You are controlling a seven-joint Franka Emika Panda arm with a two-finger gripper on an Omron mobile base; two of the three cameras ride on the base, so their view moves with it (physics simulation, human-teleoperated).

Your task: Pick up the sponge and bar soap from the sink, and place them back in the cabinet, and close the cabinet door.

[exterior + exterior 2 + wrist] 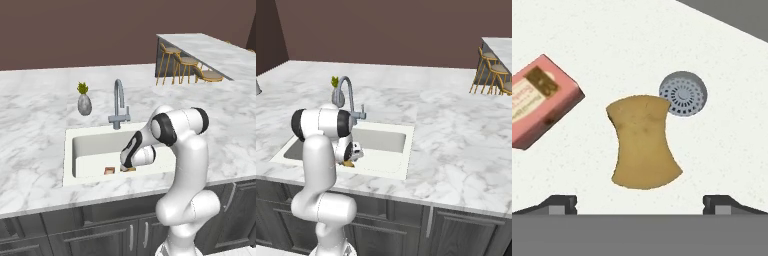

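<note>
White marble surface [35,165] surrounds the cream-white rectangular sink [90,145] with its tall grey gooseneck faucet [119,105]. On the sink floor lies the mustard-yellow lumpy sponge [643,142], one corner touching the round grey drain [683,93]; the flat pinkish-brown bar soap [539,100] sits beside it, apart. Directly above the sponge, the claw [641,205] hangs spread wide, holding nothing.

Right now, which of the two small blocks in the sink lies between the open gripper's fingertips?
The mustard-yellow lumpy sponge, overlapping the round grey drain; the flat pink bar soap lies off to one side.
</note>
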